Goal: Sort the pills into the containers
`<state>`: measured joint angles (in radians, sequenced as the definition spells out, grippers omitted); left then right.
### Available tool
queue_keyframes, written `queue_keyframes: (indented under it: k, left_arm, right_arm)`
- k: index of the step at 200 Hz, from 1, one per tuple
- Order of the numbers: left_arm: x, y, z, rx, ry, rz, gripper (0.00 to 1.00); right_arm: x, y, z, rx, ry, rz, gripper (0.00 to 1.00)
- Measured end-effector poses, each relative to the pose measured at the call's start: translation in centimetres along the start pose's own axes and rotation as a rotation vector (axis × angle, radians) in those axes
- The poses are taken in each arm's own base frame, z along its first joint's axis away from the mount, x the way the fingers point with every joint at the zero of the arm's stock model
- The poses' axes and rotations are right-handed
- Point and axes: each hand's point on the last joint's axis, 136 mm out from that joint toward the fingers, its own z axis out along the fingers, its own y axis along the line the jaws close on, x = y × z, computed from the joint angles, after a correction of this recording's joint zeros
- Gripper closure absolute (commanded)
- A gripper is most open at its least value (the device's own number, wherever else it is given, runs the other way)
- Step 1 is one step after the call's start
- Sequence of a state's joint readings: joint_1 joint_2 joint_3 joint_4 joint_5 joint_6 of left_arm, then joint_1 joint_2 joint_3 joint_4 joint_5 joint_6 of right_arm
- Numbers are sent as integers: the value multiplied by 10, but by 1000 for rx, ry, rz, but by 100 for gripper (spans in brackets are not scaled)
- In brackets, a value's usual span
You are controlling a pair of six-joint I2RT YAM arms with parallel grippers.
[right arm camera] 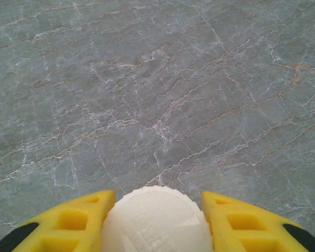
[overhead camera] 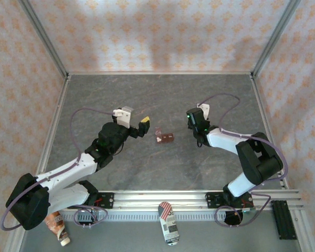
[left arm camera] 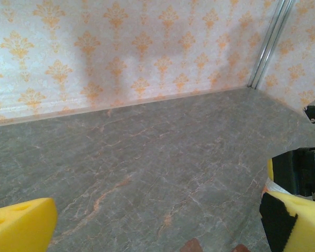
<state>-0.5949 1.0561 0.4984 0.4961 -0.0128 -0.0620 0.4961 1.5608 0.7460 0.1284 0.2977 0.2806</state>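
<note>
I'd say the sorting has barely begun: the right hand (right arm camera: 157,207) is clamped on the white bottle (right arm camera: 156,228), whose cap looks to be still on. The left hand (left arm camera: 157,220) gapes wide and holds nothing. The containers (overhead camera: 167,138) lie between the two hands, nearer the left one, and what's in them is too small to tell.

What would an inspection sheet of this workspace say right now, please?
Surface: grey marbled table, nothing spilled.
Job's things: containers mid-table; pills too small to tell.
Clutter: striped packet and brownish bottle beyond the near rail.
Claws: left claw open, empty; right claw shut on white bottle.
Cables: purple cables loop loose on both sides.
Surroundings: patterned walls, metal frame posts.
</note>
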Motion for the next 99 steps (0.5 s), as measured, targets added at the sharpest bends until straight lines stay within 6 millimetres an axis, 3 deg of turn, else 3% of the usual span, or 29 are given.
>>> queue_keyframes:
  k: [32,73,99]
  left_arm:
    - [3,0,1,-1,8,1,0]
    - [8,0,8,-4,31,10,0]
    - [3,-1,12,-7,29,14,0]
  right_arm:
    - [2,-1,0,1,1,18,40]
    - [6,-3,-1,1,16,24,31]
    - [-2,-4,-14,-13,14,30,28]
